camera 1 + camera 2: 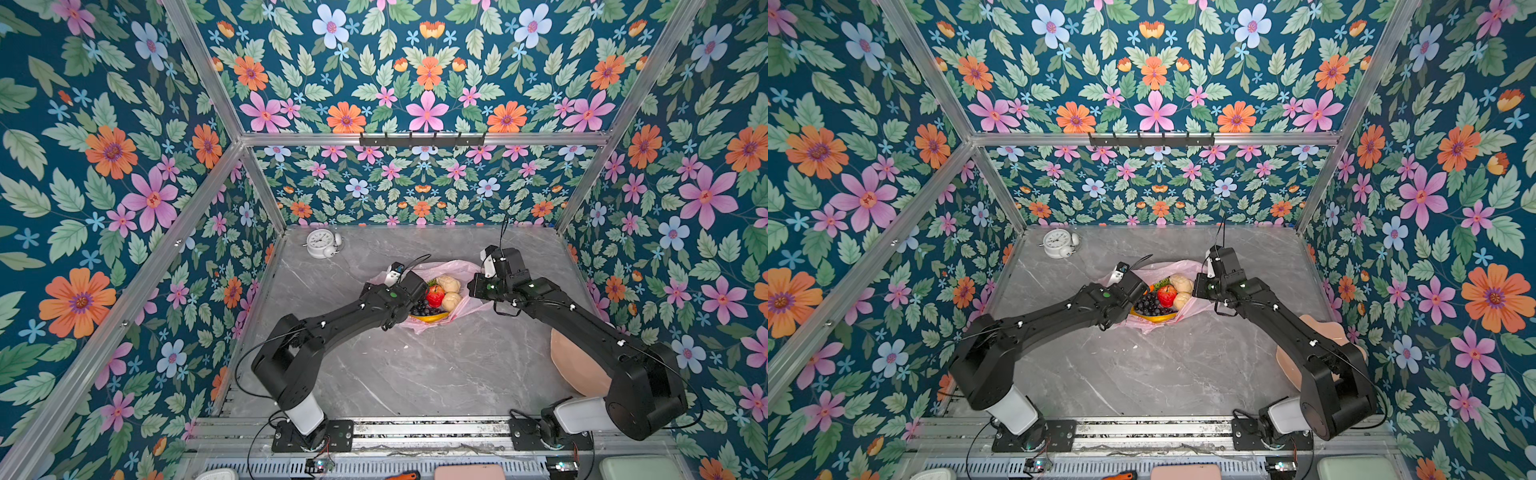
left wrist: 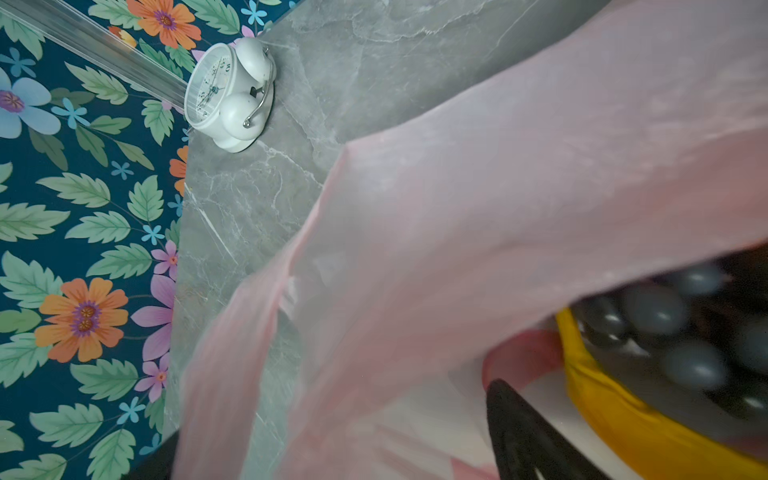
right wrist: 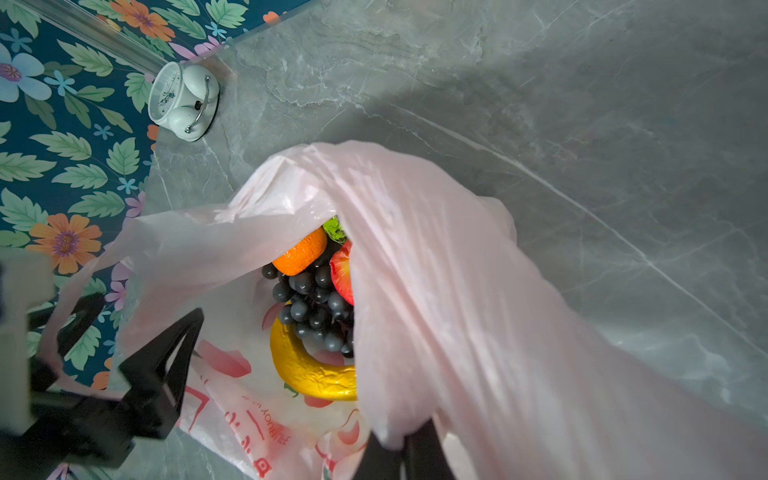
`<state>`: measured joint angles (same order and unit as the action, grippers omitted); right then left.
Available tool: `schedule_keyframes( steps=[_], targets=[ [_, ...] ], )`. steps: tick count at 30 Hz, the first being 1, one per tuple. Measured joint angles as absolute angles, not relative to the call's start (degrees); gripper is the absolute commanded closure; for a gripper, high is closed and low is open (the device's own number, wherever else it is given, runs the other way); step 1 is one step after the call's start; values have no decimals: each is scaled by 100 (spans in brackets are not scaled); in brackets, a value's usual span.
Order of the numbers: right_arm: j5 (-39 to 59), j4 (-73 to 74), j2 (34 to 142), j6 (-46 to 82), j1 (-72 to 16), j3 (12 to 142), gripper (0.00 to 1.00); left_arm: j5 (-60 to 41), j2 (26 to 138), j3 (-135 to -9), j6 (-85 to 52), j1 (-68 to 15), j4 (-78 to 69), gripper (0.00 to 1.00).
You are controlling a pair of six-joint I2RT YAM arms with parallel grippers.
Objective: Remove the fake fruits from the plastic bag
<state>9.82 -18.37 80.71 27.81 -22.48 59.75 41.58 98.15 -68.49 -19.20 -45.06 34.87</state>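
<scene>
Right wrist view: right gripper [image 3: 401, 436] is clamping the crinkly translucent pink plastic bag [image 3: 457, 291]; left gripper [image 3: 145, 307] is hanging open beside the glossy fake fruits [image 3: 316, 299] inside.

Walls [image 1: 424, 83] all round: dark teal wallpaper w/ pink, orange & pale blue flowers, green leaves. Aluminium frame bars [image 1: 291, 139] run along the corners. Black hook rail [image 1: 422, 140] sits upper centre in both top views. Desk [image 1: 415, 365]: grey marble look w/ white veins, evenly lit. White alarm clock [image 1: 323, 243] at desk's upper-left corner, near wall.
</scene>
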Motion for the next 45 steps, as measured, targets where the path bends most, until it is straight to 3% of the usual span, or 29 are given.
schedule_keyframes(
  steps=[3,8,14,21,29,30,34,36,42,45],
  targets=[
    [985,-1831,8051,2768,-2246,5924,100,4250,10230,-7035,-1898,-4259,3385,35],
    [982,-1831,8055,2724,-2239,5874,100,3905,10381,-6997,-1820,-3721,3020,73],
    [982,-1833,8108,2720,-2130,5874,100,2587,9572,-6143,-2132,-2860,2154,96],
    [1470,-1734,8276,2681,-1667,5756,100,530,8919,-5083,-2731,-1369,1247,100],
    [1953,-1568,8506,2530,-1717,5961,100,-368,8761,-5083,-2794,-1590,998,100],
    [1992,-1562,8523,2532,-1717,6001,95,-405,8739,-5083,-2786,-1621,996,100],
    [1831,-1671,8519,2547,-1704,6182,45,-436,8632,-5081,-2762,-1717,1041,100],
    [1581,-1800,8418,2569,-1726,6189,32,-432,8554,-5039,-2762,-1752,1041,100],
    [569,-2377,8047,3013,-2294,6084,14,-338,8353,-4816,-2799,-1988,1037,100],
    [202,-2512,8082,3280,-2676,6036,14,-296,8302,-4722,-2829,-2121,1007,100]
  ],
)
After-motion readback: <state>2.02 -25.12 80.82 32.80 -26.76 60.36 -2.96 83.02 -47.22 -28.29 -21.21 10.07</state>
